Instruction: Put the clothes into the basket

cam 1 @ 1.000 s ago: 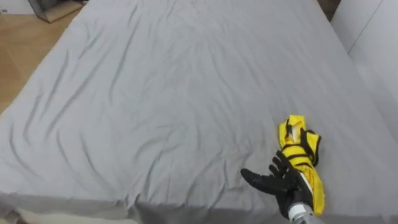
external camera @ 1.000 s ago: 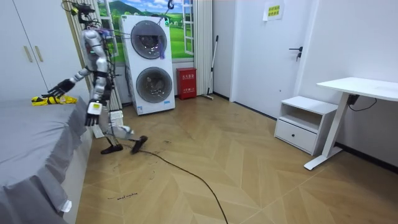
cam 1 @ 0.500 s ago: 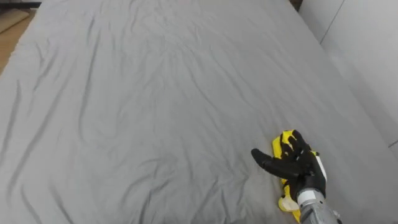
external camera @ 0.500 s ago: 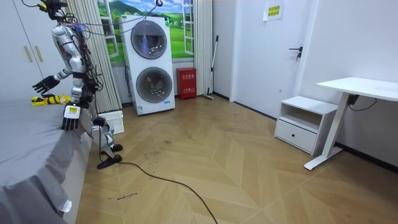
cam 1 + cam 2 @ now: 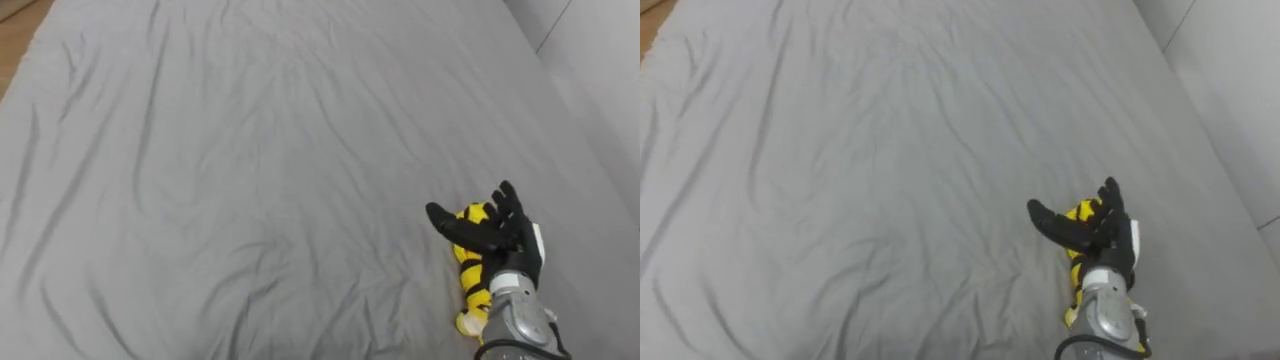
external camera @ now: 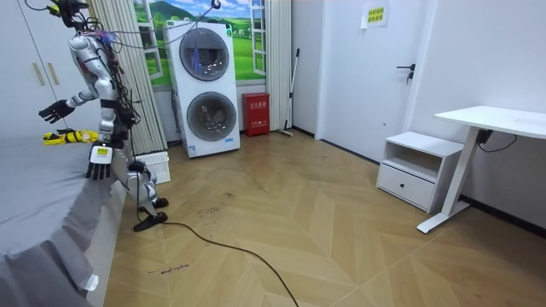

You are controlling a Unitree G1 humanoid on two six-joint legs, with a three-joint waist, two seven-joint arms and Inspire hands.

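Grey bedsheet (image 5: 250, 150) stretches creased across the left eye view, with one yellow-and-black garment (image 5: 472, 290) bunched up near its lower right. My robot's right hand (image 5: 495, 232) is over the garment's far end, fingers spread and nearly straight, thumb out to the left, holding nothing. I cannot tell whether the palm touches the cloth or hangs just above it.

From the room view, the robot stands at the edge of the bed (image 6: 43, 196) with its back to the stacked washing machines (image 6: 205, 89). Its right hand (image 6: 53, 111) is raised over the mattress, with the garment (image 6: 72, 136) a yellow streak just below it. The left hand (image 6: 98, 162) hangs at its side by the mattress edge, too small for me to read its fingers. What looks like a white slatted basket (image 6: 158, 165) sits on the floor behind the robot's legs, apart from the bed.

Seen from the right eye view, the open hand (image 5: 1095, 228) covers the garment's upper part, and yellow cloth (image 5: 1076, 290) shows beside the wrist.

As I judge it, the garment is not yet grasped. The risk lies in the closing: a deep grab could gather the sheet along with the cloth, while a shallow one might pinch a single fold and let the garment slide free on the turn toward the basket.
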